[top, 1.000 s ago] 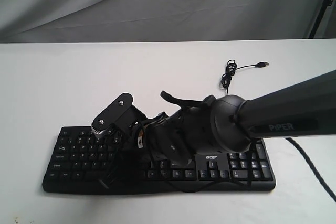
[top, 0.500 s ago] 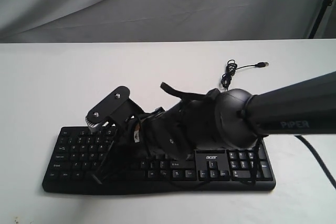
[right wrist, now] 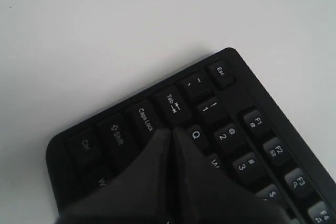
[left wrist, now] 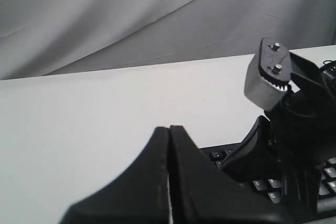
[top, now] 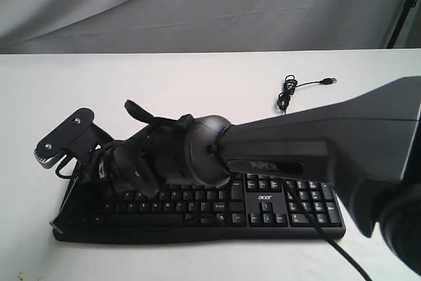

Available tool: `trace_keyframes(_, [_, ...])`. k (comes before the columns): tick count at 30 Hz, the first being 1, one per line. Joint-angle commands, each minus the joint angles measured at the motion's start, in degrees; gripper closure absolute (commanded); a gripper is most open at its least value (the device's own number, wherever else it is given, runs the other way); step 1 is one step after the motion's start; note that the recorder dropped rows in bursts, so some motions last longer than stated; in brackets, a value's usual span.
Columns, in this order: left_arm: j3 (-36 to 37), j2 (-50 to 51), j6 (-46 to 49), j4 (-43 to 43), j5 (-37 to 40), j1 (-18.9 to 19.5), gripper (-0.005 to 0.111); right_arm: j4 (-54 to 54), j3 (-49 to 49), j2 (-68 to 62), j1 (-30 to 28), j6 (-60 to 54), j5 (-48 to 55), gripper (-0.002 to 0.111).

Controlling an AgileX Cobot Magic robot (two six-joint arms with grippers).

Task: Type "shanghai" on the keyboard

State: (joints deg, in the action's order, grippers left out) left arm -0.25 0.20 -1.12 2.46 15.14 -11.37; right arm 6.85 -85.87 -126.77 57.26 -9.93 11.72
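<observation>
The black keyboard [top: 276,202] lies along the front of the white table, its acer logo right of the middle. My right arm reaches across it to its left end. The right gripper [top: 66,215] is shut and holds nothing. In the right wrist view the right gripper [right wrist: 172,130] points at the keyboard [right wrist: 247,108] between Caps Lock and Q, hiding the key below; contact cannot be told. The left gripper [left wrist: 169,128] is shut and empty, hovering short of the keyboard [left wrist: 262,184] at that same end. It does not show in the exterior view.
The keyboard's thin black cable [top: 286,93] lies coiled on the table behind the number pad, its USB plug [top: 329,81] loose. A grey cloth backdrop [top: 197,4] hangs behind the table. The right arm's wrist camera bracket [left wrist: 268,74] stands close to the left gripper.
My right arm has swept left along the keyboard, from over the middle keys to the left end. The keyboard has not shifted.
</observation>
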Motion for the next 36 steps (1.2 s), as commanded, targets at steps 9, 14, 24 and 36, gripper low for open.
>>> trace_keyframes(9, [0.2,-0.2,-0.2,0.0,-0.3,-0.2,0.107,-0.4,-0.9,-1.6,0.4,-0.3,-1.0,0.108])
trace_keyframes(14, [0.2,-0.2,-0.2,0.0,-0.3,-0.2,0.107,-0.4,-0.9,-1.7,0.4,-0.7,-1.2,0.108])
trace_keyframes(24, [0.2,-0.2,-0.2,0.0,-0.3,-0.2,0.107,-0.4,-0.9,-3.6,-0.1,-0.7,-2.0,0.108])
trace_keyframes(36, [0.2,-0.2,-0.2,0.0,-0.3,-0.2,0.107,-0.4,-0.9,-3.6,-0.1,-0.9,-0.7,0.108])
